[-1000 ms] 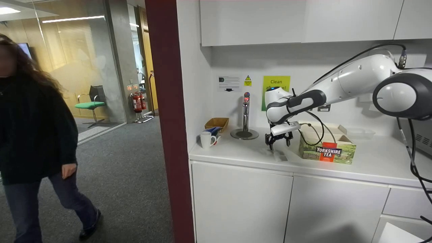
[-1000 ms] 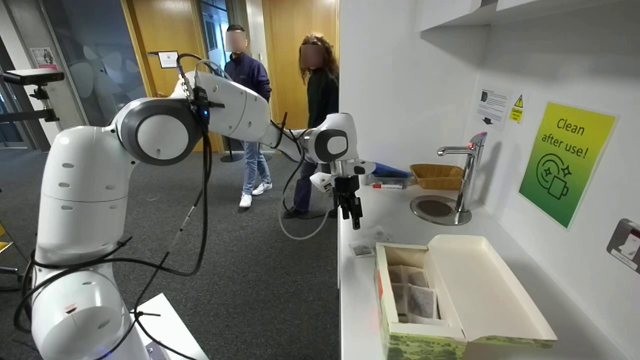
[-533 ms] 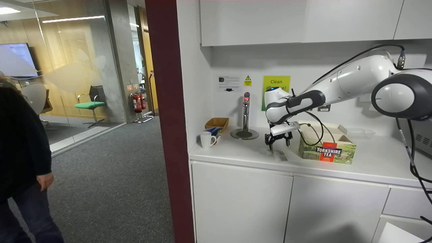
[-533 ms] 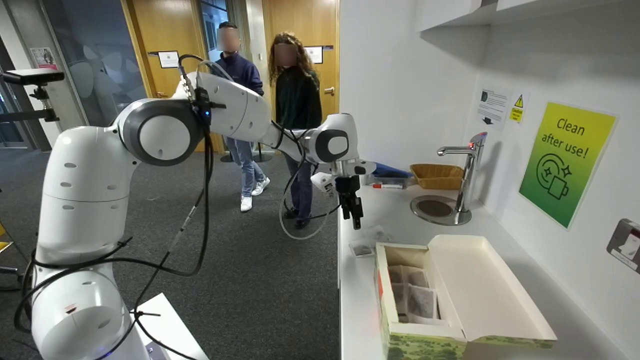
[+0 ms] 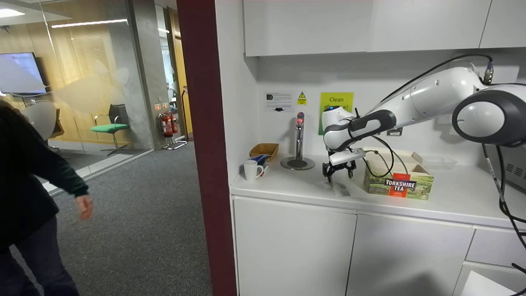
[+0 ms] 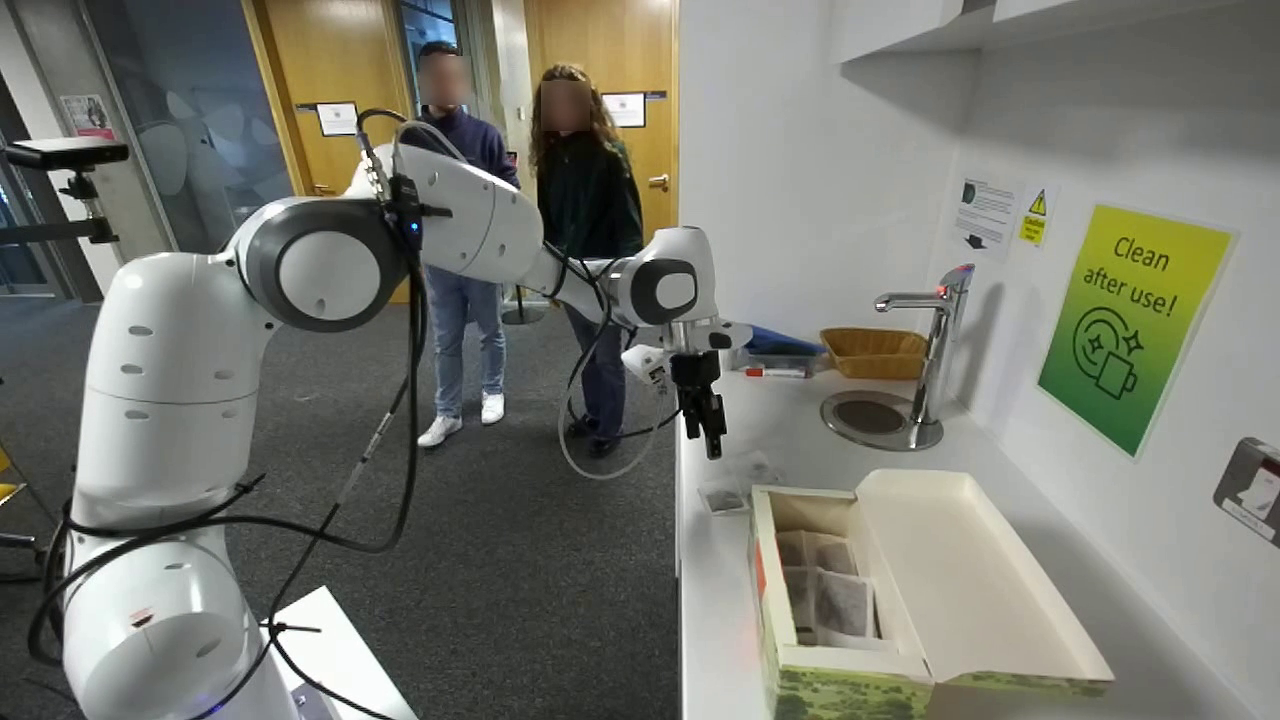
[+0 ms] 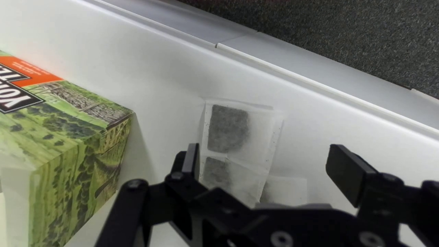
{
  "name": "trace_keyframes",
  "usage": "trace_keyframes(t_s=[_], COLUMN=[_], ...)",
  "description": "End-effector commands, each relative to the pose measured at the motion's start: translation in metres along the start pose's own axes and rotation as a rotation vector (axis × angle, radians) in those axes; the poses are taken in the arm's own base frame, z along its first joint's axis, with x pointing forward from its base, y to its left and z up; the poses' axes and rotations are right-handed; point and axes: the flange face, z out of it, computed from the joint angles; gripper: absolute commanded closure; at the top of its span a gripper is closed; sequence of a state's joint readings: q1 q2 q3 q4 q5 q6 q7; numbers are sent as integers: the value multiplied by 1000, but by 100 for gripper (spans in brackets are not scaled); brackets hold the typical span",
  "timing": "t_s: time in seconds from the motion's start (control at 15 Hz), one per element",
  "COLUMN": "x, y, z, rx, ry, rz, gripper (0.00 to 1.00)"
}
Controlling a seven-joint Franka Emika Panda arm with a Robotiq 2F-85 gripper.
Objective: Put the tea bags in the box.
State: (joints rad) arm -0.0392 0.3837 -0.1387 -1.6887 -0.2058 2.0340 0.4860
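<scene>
Box [image 5: 398,188] of Yorkshire Tea near the front edge of the worktop [image 5: 296,183], with its lid [image 6: 985,585] folded open toward the back edge. Holds several flat tea bags [image 6: 845,603], dark-filled and laid side by side. Loose tea bags [image 7: 228,128] lying near that same front edge, between the box and the end edge at the side wall [image 5: 238,102], apart from the box; flat, partly overlapping, exact number unclear. Close to the back corner by the side wall, a brown basket [image 6: 880,364]; just beside it, a clear tub [image 6: 792,360] with something blue [image 6: 785,341] on or in it, cannot tell which. Toward the front corner, a white mug [image 5: 250,170], inside hidden.

Arm [image 6: 470,210] extended over the front edge, bent, sloping down to the wrist. Gripper [image 5: 340,178] pointing straight down above the loose tea bags, fingers [image 7: 346,171] set wide apart, with bags visible through the gap in the wrist view; no contact with the worktop.
</scene>
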Motion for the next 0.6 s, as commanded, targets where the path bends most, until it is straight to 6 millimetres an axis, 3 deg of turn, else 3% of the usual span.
trace_keyframes(t_s=[0.0, 0.53], x=[2, 7], y=[0, -10], z=[1, 22], rx=[0, -22], ry=[1, -26], rz=[8, 3], gripper=[0, 0])
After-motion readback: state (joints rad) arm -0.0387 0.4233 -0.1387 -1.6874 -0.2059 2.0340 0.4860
